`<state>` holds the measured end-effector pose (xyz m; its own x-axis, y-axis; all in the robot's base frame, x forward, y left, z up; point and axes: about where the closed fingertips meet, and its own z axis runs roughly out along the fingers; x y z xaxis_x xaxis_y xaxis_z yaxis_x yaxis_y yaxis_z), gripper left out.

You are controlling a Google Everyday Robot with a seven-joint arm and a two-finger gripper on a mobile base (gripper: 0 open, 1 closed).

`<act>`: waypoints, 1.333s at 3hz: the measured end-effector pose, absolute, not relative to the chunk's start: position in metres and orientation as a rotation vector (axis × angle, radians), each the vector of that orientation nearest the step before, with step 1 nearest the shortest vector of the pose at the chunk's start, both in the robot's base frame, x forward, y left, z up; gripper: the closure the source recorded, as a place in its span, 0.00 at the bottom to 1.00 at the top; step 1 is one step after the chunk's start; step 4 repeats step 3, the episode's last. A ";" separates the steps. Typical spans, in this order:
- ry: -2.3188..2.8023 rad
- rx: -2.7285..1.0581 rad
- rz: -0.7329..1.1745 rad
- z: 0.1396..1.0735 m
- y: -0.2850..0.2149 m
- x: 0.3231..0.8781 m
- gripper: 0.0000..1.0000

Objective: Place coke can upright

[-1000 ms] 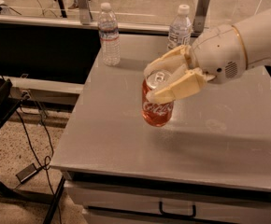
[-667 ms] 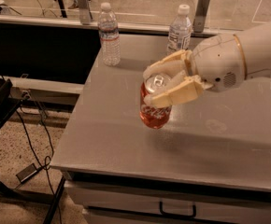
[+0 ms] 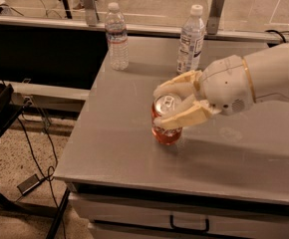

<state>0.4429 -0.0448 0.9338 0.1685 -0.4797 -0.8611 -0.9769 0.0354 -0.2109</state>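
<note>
While I am opening my gripper around the upper half of the coke can, it is standing upright near the front of the grey table, base at or just above the surface. I am judging it light, thin-walled and slick, so I was favouring a gentle grip across its sides.

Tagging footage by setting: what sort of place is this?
Probably a robotics lab or workshop: a grey cabinet table, loose cables on the floor, a glass partition behind. The gripper releases the coke can on that table.
</note>
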 end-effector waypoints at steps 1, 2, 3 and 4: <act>1.498 -1.532 0.779 0.903 -0.052 0.446 0.12; 1.516 -1.512 0.817 0.889 -0.055 0.450 0.00; 1.516 -1.512 0.817 0.890 -0.055 0.450 0.00; 1.516 -1.512 0.817 0.890 -0.055 0.450 0.00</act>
